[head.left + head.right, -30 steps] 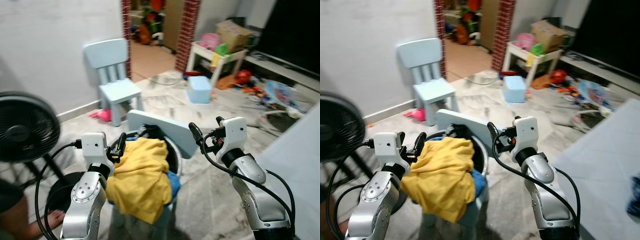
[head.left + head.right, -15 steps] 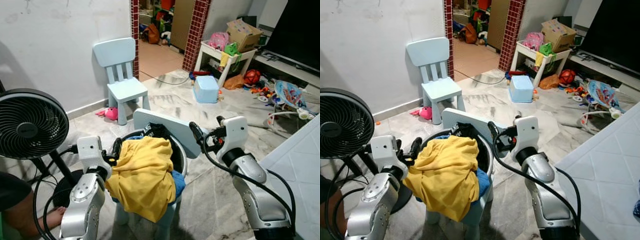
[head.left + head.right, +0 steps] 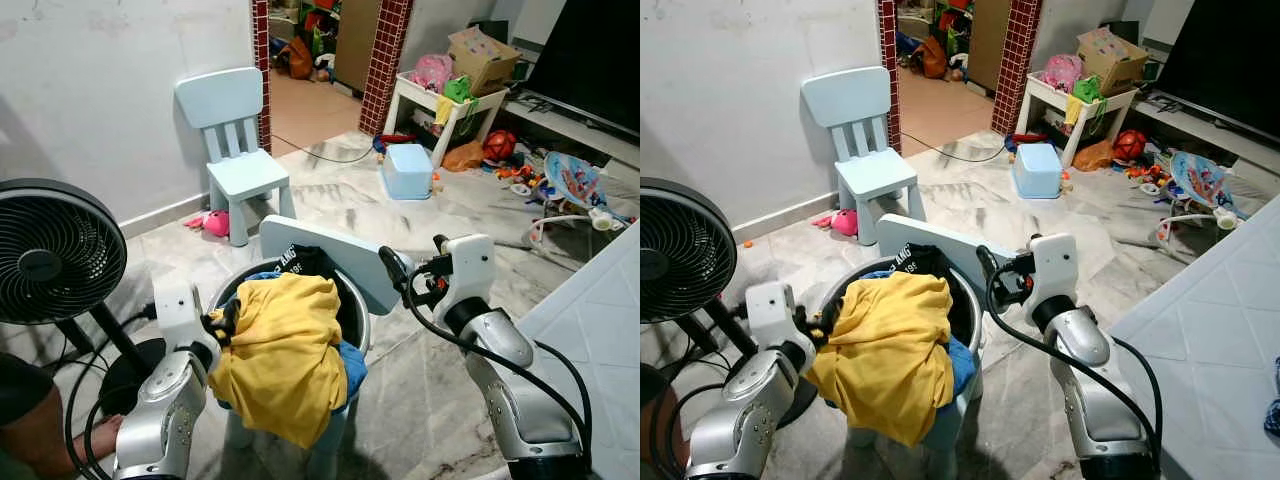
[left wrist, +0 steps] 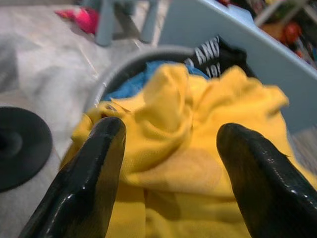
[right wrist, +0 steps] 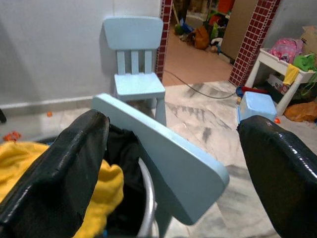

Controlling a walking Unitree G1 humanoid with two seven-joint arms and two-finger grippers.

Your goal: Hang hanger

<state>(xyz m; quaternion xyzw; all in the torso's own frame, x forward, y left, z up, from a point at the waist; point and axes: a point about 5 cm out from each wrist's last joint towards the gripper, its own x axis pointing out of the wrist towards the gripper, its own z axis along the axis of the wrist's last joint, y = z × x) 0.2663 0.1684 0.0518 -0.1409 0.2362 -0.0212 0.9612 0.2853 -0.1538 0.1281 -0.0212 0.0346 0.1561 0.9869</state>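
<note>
Left gripper spread wide, two black fingers reaching at the left edge of one yellow garment heaped over one round basket. Whether the fingers touch the cloth: cannot tell. Right gripper also spread apart, raised beside the basket's right side, over the slanted back of one pale blue chair carrying the basket. Nothing between its fingers.

In the basket, besides the yellow garment: one black garment with white lettering at the far side, one blue piece of cloth hanging out on the right. No hanger made out anywhere in these views.

Behind the basket, one second pale blue chair standing upright against the white wall, one pink toy on the floor near its legs. One black fan at the robot's left, its round base on the marble floor. One person's foot on the floor at the lower left.

Farther off: one small blue stool, one white table piled with toys, one cardboard box, two red brick pillars framing a doorway. One white tiled surface at the right edge.
</note>
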